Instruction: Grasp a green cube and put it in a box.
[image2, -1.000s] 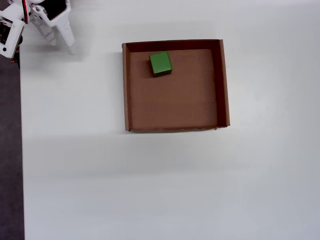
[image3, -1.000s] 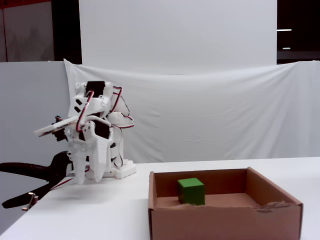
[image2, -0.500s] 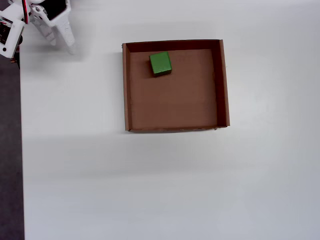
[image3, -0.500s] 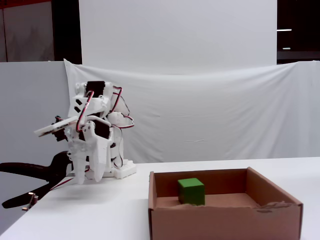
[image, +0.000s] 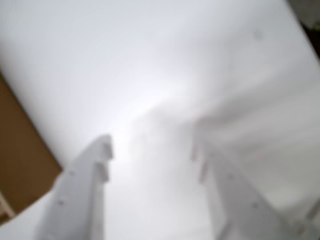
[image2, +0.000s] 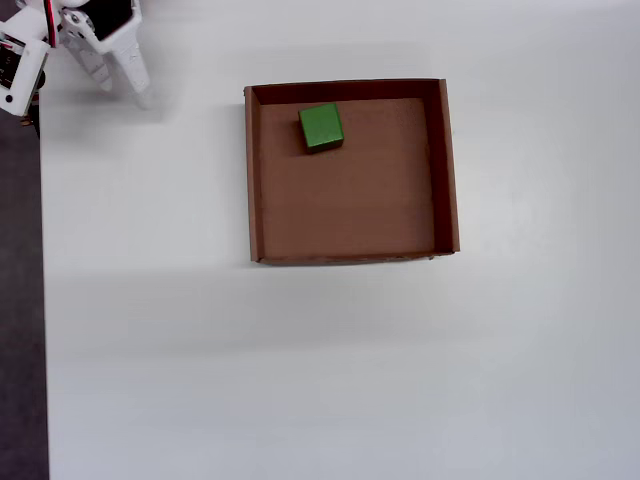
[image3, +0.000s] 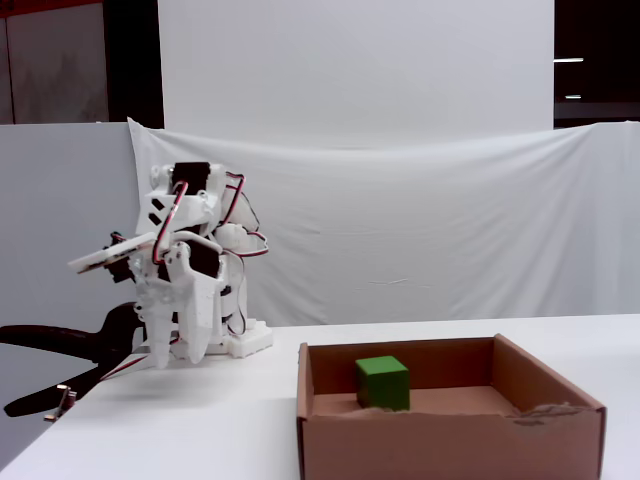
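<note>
From my wrist view, which is badly blurred, my end effector (image: 152, 152) points down at the bare white bench (image: 165, 65). Its two pale fingers stand clearly apart with nothing between them, so I am carrying nothing. A brown edge of the box (image: 20, 160) shows at the left of this view.

In the overhead view, the green cube (image2: 321, 127) lies on the box floor, close to the far wall and left of centre, not touching either side wall as far as I can tell. The box (image2: 447, 170) sits in the middle of the bench (image2: 300, 380). My end effector (image2: 118, 82) is at the far left corner, well apart from the box.

In the fixed view, my arm (image3: 185, 270) is folded up at the left, the end effector (image3: 180, 352) hanging just above the bench (image3: 200, 420). The cube (image3: 383, 382) rests upright inside the box (image3: 450, 445), behind its near wall.

I judge the placing done: the cube is in the box and I am parked away from it. The next move calls for little beyond holding this rest pose. A black clamp (image3: 60, 345) at the bench's left edge is the only other thing near me, and nothing stands between me and the box.
</note>
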